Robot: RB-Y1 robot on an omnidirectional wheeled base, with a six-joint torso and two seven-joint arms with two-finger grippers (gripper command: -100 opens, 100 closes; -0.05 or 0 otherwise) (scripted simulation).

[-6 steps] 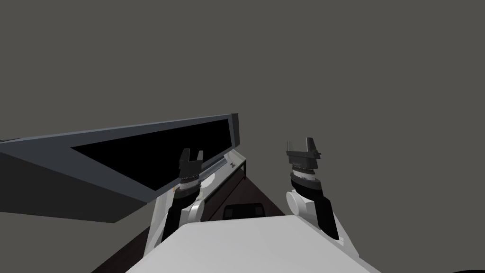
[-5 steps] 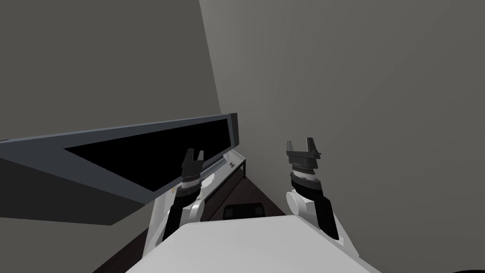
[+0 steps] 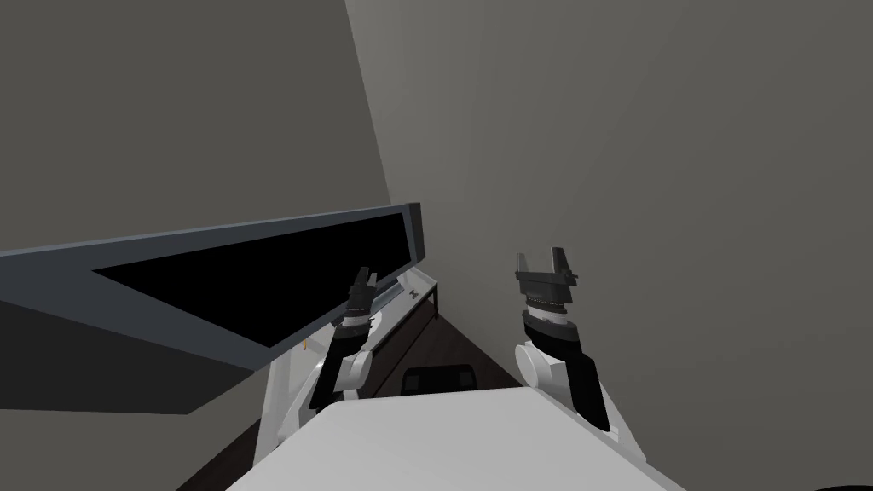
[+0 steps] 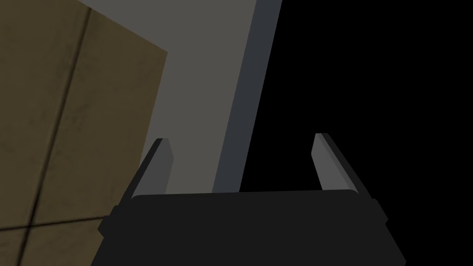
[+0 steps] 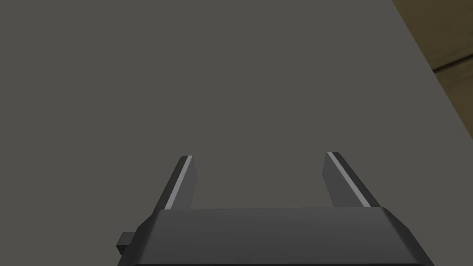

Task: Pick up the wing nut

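A tiny dark, bow-tie shaped wing nut [image 3: 414, 294] lies near the far end of a long white table top [image 3: 401, 311]. My left gripper [image 3: 365, 280] hovers over that table, short of the nut and beside the lower edge of a big black screen [image 3: 281, 281]. Its fingers stand open with nothing between them [image 4: 240, 138], and behind them run the screen's grey frame [image 4: 245, 101] and black face. My right gripper [image 3: 542, 260] is raised off to the right, open and empty [image 5: 258, 157], facing a grey wall.
The grey-framed screen slants over the table's left side and leaves a narrow strip. A small orange item [image 3: 304, 344] sits on the table's near part. A grey wall [image 3: 639, 213] closes the right; dark floor [image 3: 460, 345] lies between it and the table.
My left arm has reached forward and to the right along the table, nearer the wing nut. The right arm has stayed put. The table and screen have shifted slightly left in the view.
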